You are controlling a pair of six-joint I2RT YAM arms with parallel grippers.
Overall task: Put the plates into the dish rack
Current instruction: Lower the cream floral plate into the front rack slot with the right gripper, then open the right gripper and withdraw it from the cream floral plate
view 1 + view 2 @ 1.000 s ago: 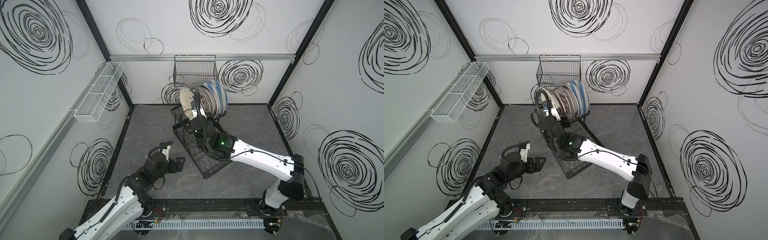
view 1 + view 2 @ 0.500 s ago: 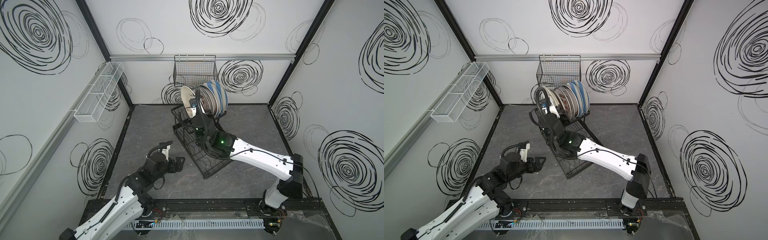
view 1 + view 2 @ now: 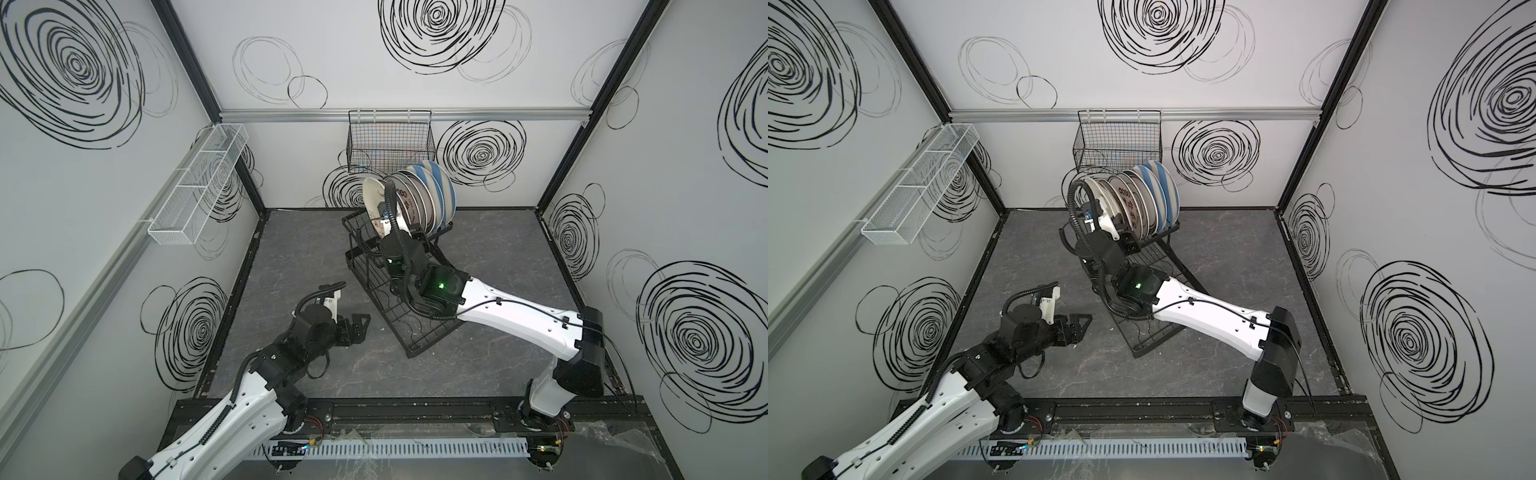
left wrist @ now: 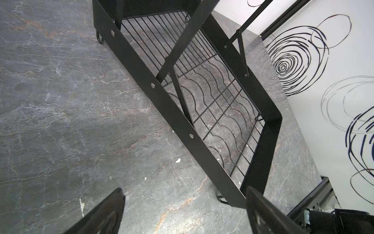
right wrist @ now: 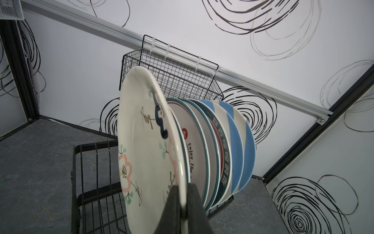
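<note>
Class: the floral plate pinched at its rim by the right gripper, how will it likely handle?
The floral plate looks glazed ceramic, so probably stiff, smooth and chip-prone. The right gripper pinches only its rim, so it may pivot or slip. Standing on edge beside the other plates in the dish rack, it could tip against them if nudged.

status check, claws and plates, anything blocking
Right claw shut on rim of floral plate, plate upright beside the racked plates. Left claw open, empty, low beside the dish rack. No obstruction visible.
</note>
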